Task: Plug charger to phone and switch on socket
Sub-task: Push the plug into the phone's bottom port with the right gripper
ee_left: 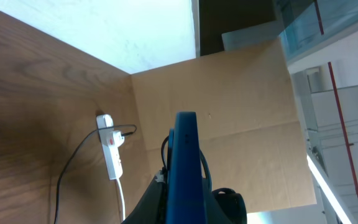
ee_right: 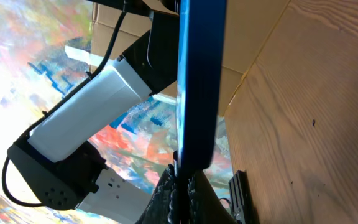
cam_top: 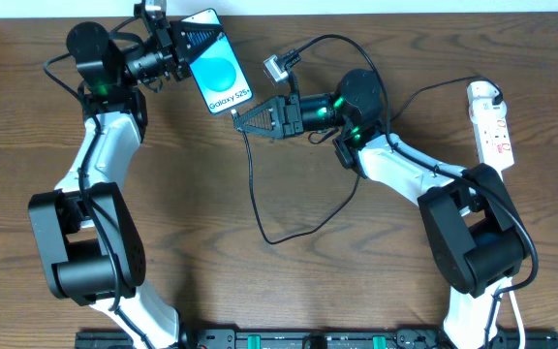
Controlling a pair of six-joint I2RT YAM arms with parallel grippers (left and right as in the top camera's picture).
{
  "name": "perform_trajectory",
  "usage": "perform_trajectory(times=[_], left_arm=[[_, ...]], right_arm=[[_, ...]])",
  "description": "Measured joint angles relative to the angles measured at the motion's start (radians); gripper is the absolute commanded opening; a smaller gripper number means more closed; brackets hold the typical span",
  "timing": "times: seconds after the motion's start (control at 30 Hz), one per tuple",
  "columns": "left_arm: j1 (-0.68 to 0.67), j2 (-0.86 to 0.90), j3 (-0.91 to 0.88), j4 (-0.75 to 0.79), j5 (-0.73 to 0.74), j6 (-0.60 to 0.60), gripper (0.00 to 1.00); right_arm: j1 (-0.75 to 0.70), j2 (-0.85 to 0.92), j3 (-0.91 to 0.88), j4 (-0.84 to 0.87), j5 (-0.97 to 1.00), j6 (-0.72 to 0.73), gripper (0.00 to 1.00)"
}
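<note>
My left gripper [cam_top: 192,41] is shut on the top end of the phone [cam_top: 217,63] and holds it off the table at the back, with its cyan "Galaxy" screen facing up. In the left wrist view the phone [ee_left: 185,162] is edge-on between the jaws [ee_left: 185,208]. My right gripper [cam_top: 243,116] is shut on the plug end of the black charger cable [cam_top: 256,194], right at the phone's bottom edge [ee_right: 196,81]. The tip is sticking out past the fingers [ee_right: 182,183]. The white socket strip [cam_top: 493,124] lies at the far right with the adapter [cam_top: 483,93] in it.
The cable loops across the table's middle to the adapter. The strip also shows in the left wrist view [ee_left: 111,149]. A cardboard wall [ee_left: 241,124] stands behind the table on that side. The left arm's white link [ee_right: 86,106] is close behind the phone.
</note>
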Motion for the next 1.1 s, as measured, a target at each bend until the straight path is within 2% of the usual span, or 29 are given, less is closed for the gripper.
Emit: perform_trajectory(times=[1.1], left_arm=[[0.000,0.000,0.000,0.000,0.020,-0.002,0.07]], right_arm=[[0.003,0.000,0.000,-0.020,0.025,0.000,0.01]])
